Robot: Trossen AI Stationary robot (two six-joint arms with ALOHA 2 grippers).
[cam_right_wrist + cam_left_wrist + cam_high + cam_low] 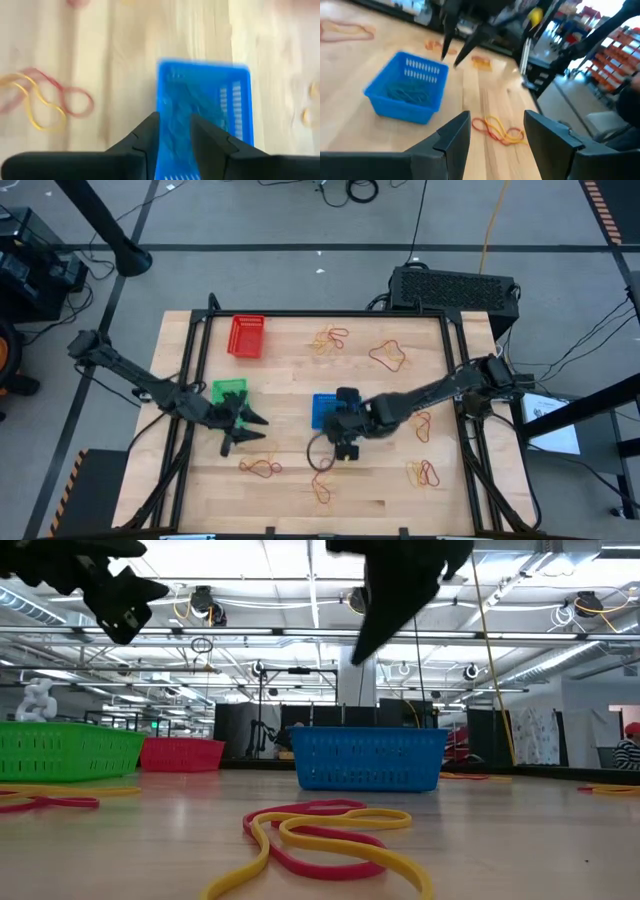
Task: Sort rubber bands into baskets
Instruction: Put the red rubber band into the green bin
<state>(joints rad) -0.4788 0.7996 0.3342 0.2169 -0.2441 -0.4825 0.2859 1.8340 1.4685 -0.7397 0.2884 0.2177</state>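
Surface: pale wooden plank table (290, 490) in a black frame.

Small perforated plastic baskets: red (247, 336) at the far side, green (229, 392) at left, blue (326, 409) at centre, holding blue bands.

Thin red and yellow rubber bands (261, 468) lie in loose clusters across the boards.

Left gripper (243, 434): beside the green basket, fingers apart, empty.

Right gripper (345, 448): over the blue basket, fingers narrowly parted, empty.

Room: grey floor, black cables, ceiling strip lights.

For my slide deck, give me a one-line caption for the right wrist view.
Right gripper, fingers parted and empty, above the blue basket; red and yellow rubber bands lie beside it.
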